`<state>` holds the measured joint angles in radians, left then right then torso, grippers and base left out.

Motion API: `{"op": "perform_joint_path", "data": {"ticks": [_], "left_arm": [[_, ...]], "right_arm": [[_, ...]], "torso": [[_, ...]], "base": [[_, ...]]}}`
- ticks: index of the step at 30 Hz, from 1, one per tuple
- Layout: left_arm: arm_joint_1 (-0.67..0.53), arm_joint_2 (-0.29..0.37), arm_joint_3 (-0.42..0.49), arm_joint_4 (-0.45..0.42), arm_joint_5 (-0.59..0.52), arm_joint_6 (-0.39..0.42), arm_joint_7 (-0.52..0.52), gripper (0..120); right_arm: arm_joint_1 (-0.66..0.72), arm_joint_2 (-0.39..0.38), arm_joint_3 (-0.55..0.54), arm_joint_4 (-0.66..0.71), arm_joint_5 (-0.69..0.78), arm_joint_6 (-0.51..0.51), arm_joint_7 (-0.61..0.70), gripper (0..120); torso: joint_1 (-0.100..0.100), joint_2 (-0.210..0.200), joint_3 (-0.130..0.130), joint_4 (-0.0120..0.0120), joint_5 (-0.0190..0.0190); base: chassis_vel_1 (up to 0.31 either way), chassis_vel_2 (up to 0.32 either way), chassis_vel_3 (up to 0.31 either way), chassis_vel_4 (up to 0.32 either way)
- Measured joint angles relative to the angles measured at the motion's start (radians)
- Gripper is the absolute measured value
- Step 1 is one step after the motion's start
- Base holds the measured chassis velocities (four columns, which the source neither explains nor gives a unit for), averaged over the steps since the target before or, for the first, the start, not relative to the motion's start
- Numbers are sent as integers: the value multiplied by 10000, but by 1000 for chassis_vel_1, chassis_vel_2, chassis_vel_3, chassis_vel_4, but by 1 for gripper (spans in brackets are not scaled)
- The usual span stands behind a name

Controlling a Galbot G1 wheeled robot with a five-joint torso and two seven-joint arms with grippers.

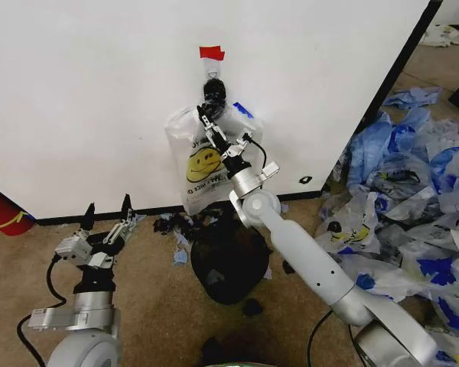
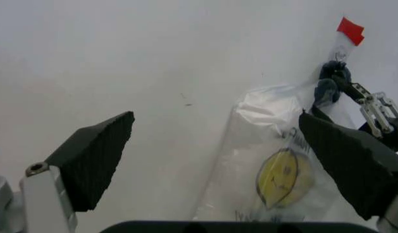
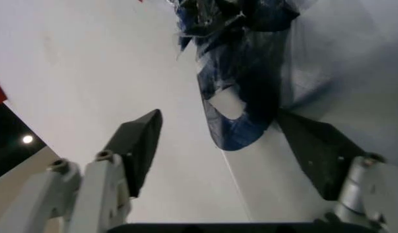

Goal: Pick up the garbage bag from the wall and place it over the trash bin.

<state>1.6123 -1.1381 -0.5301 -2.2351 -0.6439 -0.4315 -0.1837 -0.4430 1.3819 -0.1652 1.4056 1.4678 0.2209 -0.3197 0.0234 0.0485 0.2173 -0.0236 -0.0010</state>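
The garbage bag (image 1: 203, 168) hangs on the white wall from a hook under a piece of red tape (image 1: 211, 53); its yellow smiley face and blue patches show. My right gripper (image 1: 211, 115) reaches up to the dark bunched handles at the bag's top. In the right wrist view it (image 3: 218, 116) is open, with the blue handle loop (image 3: 241, 111) between its fingers. The black trash bin (image 1: 228, 258) stands on the floor right under the bag. My left gripper (image 1: 107, 206) is low at the left, open and empty, and points at the wall and the bag (image 2: 276, 179).
A big pile of blue and whitish plastic bags (image 1: 417, 191) covers the floor at the right. Small black scraps (image 1: 176, 224) lie along the wall's foot beside the bin. A red object (image 1: 4, 212) sits at the far left by the wall. Brown carpet lies in front.
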Motion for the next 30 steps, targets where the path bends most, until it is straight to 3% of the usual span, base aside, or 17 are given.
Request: {"op": "perform_joint_path", "data": {"ticks": [3,6,7,17,30], "left_arm": [[-18,3,68,54,24,-13,1,100],[-18,3,68,54,24,-13,1,100],[-30,6,153,56,44,-14,5,100],[-28,10,310,83,94,-12,6,100],[-4,7,413,116,173,-22,13,100]], "right_arm": [[-28,-7,11,-12,-26,34,0,52],[-28,-7,11,-12,-26,34,0,52],[-25,-3,34,-87,-50,74,-27,39],[-39,-91,66,-56,-72,93,31,0],[-133,-193,70,149,-172,128,121,0]], "torso": [[0,0,0,0,1],[0,0,0,0,1],[0,0,0,0,1],[0,0,0,0,1],[0,0,0,1,0]], "base": [[0,0,0,0],[0,0,0,0],[0,0,0,0],[0,0,0,0],[0,0,0,0]]}}
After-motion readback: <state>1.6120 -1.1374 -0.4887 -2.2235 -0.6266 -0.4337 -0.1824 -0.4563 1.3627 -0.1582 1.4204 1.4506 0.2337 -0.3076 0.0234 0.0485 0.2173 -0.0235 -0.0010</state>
